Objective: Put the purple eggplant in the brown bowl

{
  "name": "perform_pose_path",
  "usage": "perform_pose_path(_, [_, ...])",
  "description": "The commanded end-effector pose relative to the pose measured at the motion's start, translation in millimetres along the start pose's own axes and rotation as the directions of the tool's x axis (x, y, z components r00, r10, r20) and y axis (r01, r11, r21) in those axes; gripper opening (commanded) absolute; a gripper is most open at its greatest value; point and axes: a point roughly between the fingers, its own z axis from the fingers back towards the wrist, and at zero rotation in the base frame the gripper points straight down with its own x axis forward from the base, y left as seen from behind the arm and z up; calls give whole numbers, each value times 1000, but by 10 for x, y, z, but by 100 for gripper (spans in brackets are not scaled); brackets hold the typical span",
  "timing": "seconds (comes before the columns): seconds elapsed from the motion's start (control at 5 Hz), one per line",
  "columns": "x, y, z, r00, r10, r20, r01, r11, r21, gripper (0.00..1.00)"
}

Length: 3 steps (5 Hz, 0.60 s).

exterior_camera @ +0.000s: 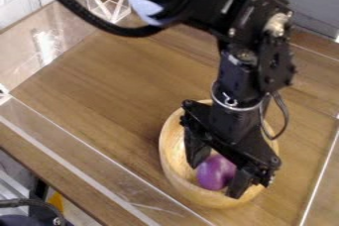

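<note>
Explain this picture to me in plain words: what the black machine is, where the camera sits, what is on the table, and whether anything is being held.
The black machine is a robot arm, and at its end is a gripper, a two-fingered claw that points straight down. There is a single picture, taken from a camera set above and to one side of a wooden table with clear plastic walls around it. On the table stands the brown bowl, round and wooden. The gripper reaches down into it. Between its fingers you can see the purple eggplant, a small glossy toy, low inside the bowl. The fingers stand spread apart on either side of the toy rather than squeezing it, so it appears to be let go, though the gripper hides part of it.
</note>
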Motion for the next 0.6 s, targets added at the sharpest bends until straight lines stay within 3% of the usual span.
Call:
perform_pose_path(0.0, [48,18,37,1000,7,22,-6,1000,-10,0])
perform_pose_path(0.2, [49,26,45,1000,10,21,-10,1000,-18,0])
perform_pose_path(0.4, [43,24,34,1000,13,20,-12,1000,-26,100])
